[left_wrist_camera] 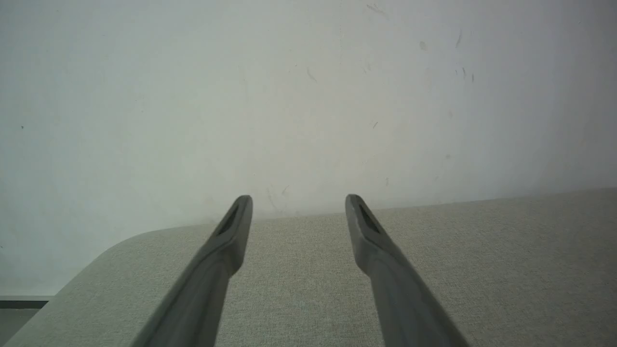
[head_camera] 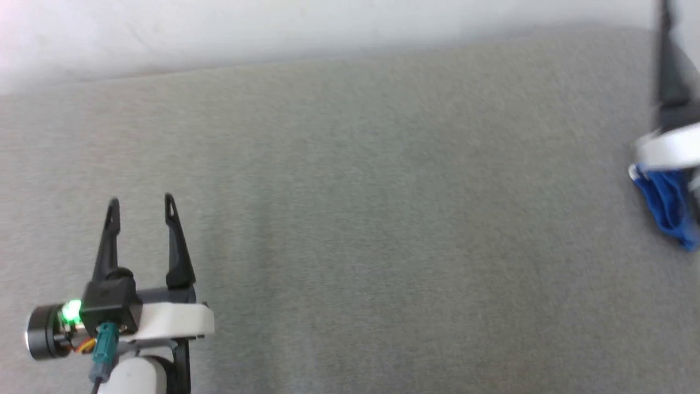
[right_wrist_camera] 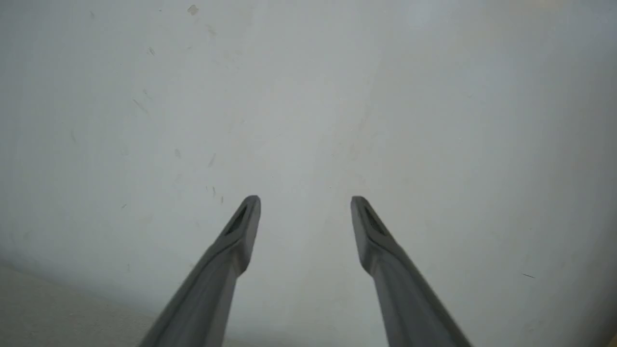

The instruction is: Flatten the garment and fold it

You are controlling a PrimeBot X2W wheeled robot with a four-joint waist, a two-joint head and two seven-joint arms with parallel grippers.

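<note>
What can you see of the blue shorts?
The shorts are bright blue, thin-looking fabric, crumpled into a blurred clump, with a bit of white at the upper left. They show at the head view's right edge, partly cut off, over the gray surface, just below the right arm's white wrist; whether they touch is unclear.

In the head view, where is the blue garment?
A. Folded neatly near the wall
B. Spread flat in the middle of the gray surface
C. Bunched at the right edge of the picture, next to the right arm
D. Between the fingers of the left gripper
C: the garment is bunched at the head view's right edge, just below the right arm's white wrist in that view, while the left gripper stands open and empty over the bare gray surface.
</note>
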